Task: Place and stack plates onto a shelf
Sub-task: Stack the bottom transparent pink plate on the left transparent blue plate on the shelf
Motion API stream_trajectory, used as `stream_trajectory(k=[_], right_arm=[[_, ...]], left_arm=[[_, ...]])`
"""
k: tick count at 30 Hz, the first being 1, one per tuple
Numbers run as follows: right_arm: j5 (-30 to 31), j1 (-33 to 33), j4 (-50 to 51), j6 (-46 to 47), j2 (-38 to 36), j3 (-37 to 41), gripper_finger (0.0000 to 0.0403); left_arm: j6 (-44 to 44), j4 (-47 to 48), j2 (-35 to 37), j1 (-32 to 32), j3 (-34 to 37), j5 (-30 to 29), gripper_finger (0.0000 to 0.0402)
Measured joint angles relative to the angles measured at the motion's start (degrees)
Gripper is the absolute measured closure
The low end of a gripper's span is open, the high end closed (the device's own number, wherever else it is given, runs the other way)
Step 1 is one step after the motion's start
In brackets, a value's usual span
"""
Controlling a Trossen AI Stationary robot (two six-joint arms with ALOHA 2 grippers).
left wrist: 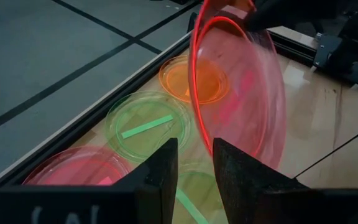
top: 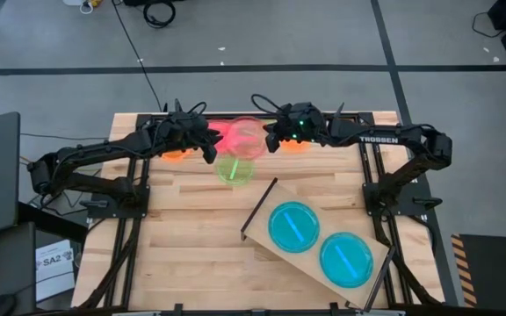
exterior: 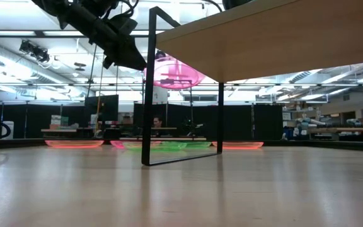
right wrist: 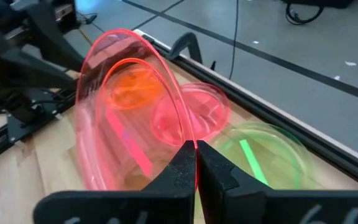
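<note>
Aloft | right tool pinches round translucent pink plastic plate by its rim | left tool spread beside it, above wooden surface

Left end effector parted, right end effector clamped

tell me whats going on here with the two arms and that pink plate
The right pincer is shut on the rim of a pink plate, holding it in the air at the table's far edge. The left pincer is open beside the same plate. Two blue plates already lie on the shelf.
</note>
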State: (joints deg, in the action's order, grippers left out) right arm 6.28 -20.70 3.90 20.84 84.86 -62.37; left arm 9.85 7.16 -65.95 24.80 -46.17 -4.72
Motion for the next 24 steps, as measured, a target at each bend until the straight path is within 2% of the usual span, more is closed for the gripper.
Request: stream_trajectory(k=[10, 15, 19, 24], right_arm=[[0.00, -3.57, 0.09, -0.42, -1.75, 0.00, 0.0392], [-1.00, -4.97, 0.24, -0.42, -5.02, 0.00, 0.0392], [-5.38, -5.62, 2.81, 0.39, -9.44, 0.00, 0.0392], [-14.37, -5.71, 10.32, 4.08, -16.52, 0.00, 0.0392]], left_arm=[[0.00, 0.00, 0.00, 0.00, 0.00, 0.01, 0.0294], [0.01, -0.02, 0.00, 0.00, 0.00, 0.01, 0.0294], [0.00, 0.00, 0.00, 0.00, 0.00, 0.03, 0.0294], [0.00, 0.00, 0.00, 0.00, 0.00, 0.03, 0.0294]])
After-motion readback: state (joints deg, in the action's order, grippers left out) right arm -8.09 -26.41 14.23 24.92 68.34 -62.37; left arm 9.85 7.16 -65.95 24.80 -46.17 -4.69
